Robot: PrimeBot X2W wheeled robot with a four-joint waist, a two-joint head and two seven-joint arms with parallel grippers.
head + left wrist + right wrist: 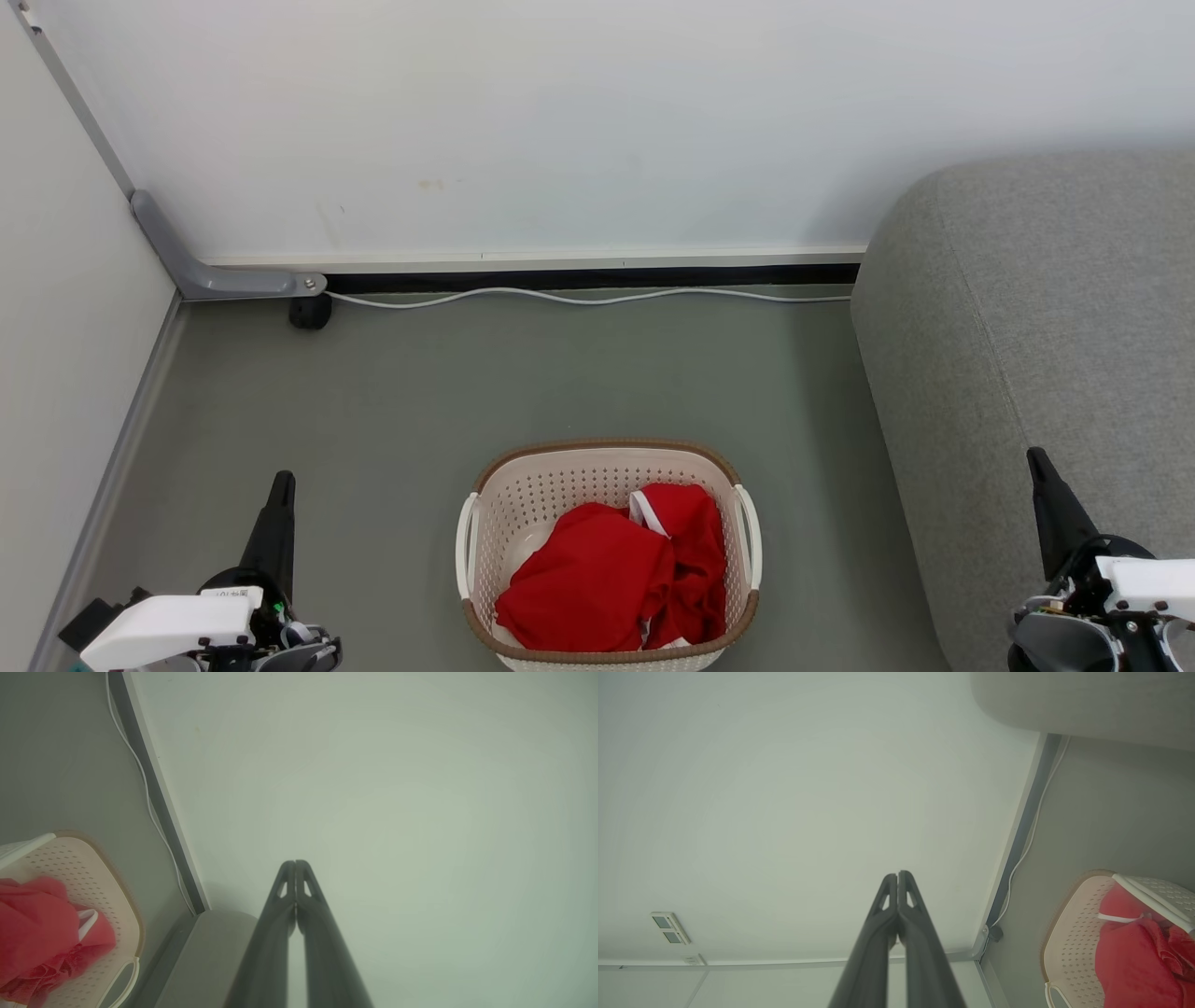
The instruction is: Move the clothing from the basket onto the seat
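I see left pincer (295, 864) and right pincer (898, 875) closed, empty | crumpled red clothing (607, 574) in perforated cream plastic basket (560, 487) | rounded grey fabric seat (1055, 308) near it

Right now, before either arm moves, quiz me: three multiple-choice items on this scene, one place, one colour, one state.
1. The clothing lies: A on the seat; B in the basket; C over an end effector.
2. The basket's rim is: A blue; B black; C brown.
3. The left end effector and right end effector are: A both shut; B both open; C one open, one shut.
1 B: red fabric sits inside its perforated walls, none on the seat.
2 C: a brown band tops the cream walls.
3 A: each wrist view shows the tips pressed together.
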